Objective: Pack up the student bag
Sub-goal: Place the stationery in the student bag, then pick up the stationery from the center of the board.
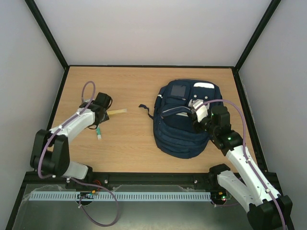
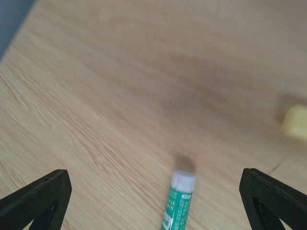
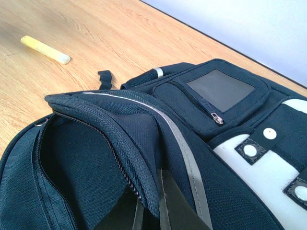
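One student bag (image 1: pixel 180 136), flap pinched — right claw (image 1: pixel 197 111)

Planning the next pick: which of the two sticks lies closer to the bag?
The yellow stick; the green stick lies farther left, away from the bag.

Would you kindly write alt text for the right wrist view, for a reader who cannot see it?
A navy backpack fills the view, the lip of its open main pocket pinched by the right pincer. A yellow stick lies on the wooden table beyond.
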Controlling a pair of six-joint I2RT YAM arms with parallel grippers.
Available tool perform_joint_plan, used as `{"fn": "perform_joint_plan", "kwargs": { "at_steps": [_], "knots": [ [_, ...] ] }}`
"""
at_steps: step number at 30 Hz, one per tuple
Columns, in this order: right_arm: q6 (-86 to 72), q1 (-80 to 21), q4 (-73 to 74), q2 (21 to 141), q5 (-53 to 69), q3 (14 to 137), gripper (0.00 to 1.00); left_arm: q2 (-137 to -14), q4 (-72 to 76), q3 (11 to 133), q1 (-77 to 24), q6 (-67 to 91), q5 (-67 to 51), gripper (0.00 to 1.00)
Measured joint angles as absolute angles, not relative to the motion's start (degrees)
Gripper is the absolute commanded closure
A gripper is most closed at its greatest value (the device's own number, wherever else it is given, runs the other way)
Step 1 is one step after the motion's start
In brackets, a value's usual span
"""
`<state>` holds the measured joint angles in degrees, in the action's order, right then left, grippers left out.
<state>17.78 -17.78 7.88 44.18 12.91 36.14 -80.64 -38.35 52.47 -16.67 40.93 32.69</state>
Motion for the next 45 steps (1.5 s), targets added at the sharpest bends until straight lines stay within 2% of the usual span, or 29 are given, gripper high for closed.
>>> {"fn": "perform_joint_plan", "kwargs": {
  "at_steps": [5,13,16,23,32,41,45],
  "knots": [
    [17.80,-17.78,7.90,44.21,13.06,36.14,0.99,-85.62,-39.92,50.96,-15.77,41.87,26.39,0.02],
    [17.80,-17.78,7.90,44.21,13.06,36.14,0.99,-85.91,-39.57,49.17,-13.63,42.87,21.19,0.09],
    [17.80,-17.78,7.90,44.21,13.06,36.14,0.99,-85.93,-38.83,48.34,-12.58,42.65,19.33,0.14],
    [17.80,-17.78,7.90,44.21,13.08,36.14,0.99,-85.95,-35.59,45.06,-9.28,40.60,13.06,0.18],
    [17.80,-17.78,7.92,44.29,13.08,36.14,0.99,-85.95,-33.10,43.81,-8.71,39.27,8.97,0.46],
    [17.80,-17.78,7.92,44.29,13.10,36.14,0.99,-85.95,-32.34,43.00,-8.71,39.92,7.51,0.57],
    [17.80,-17.78,7.92,44.29,13.08,36.14,0.99,-85.89,-32.03,42.96,-8.71,39.86,7.18,0.66]
  ]
}}
